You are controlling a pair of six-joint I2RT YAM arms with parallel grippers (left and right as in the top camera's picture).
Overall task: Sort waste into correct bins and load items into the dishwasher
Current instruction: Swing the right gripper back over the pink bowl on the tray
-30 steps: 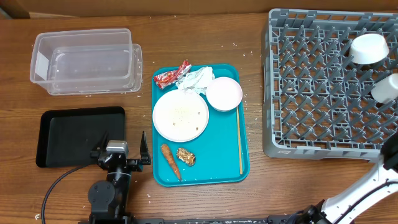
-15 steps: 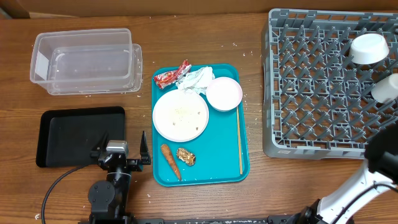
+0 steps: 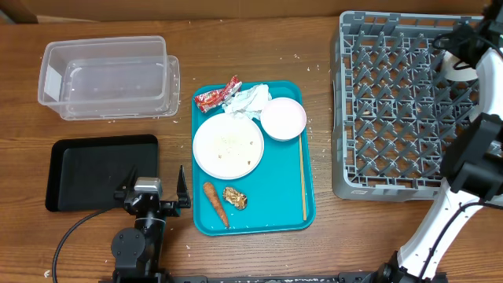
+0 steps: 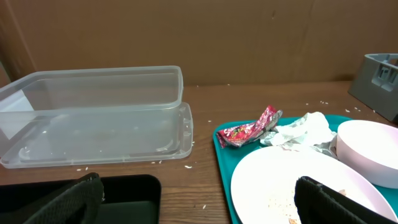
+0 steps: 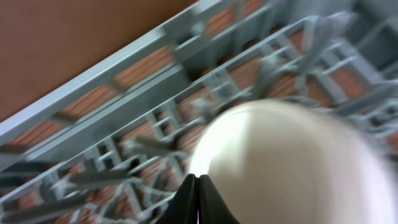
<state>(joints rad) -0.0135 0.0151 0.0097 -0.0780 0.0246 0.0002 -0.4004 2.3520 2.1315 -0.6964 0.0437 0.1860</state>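
Your left pincer (image 3: 155, 182), spread, is nearer: carrot (image 3: 215, 203) just to its right, lengthwise along its reach. Right pincer (image 5: 198, 186), pressed together, sits just beside the bowl (image 5: 280, 162).

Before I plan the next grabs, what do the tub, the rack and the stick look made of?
The tub: clear glossy plastic, it seems; the table shows through its walls. The rack: grey matte moulded plastic, judging by its uniform pegs and grid. The stick: probably wood or bamboo, pale tan and dull, though too thin to be sure.
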